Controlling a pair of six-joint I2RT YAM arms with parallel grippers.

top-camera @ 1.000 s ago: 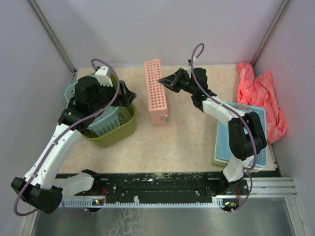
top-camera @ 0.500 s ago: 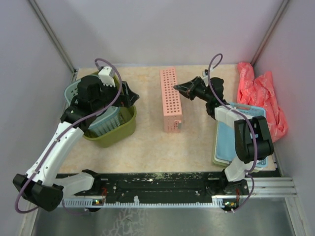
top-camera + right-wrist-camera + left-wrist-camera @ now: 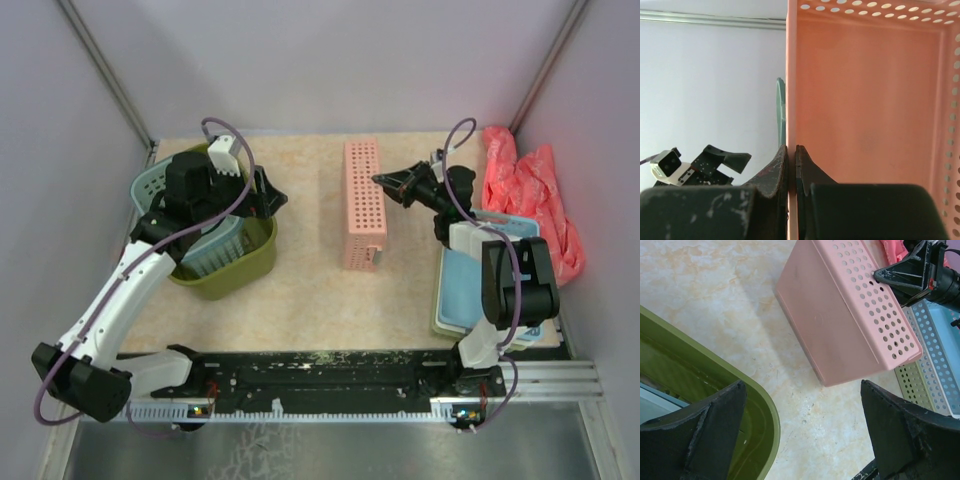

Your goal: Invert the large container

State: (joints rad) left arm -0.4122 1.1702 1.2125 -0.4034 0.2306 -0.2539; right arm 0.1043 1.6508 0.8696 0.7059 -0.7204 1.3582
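Observation:
An olive-green basket [image 3: 240,265] sits upright at the left with a teal basket [image 3: 150,185] and a light slotted thing inside it. My left gripper [image 3: 268,200] is open and empty over its right rim; in the left wrist view [image 3: 805,430] one finger is above the green rim [image 3: 765,415] and the other above the table. My right gripper [image 3: 385,182] is shut on the wall of the large container, a pink perforated basket [image 3: 364,205] that stands on its side mid-table. The right wrist view shows the gripper [image 3: 791,152] pinching the pink wall [image 3: 865,100].
Flat pastel trays [image 3: 520,240] are stacked at the right, under my right arm. A red-pink crumpled bag [image 3: 535,190] lies at the far right against the wall. Walls close the table on the left, back and right.
My right gripper has carried the pink basket to the right, from near the middle toward the trays. My left gripper has shifted slightly right and stays open over the olive basket's rim.

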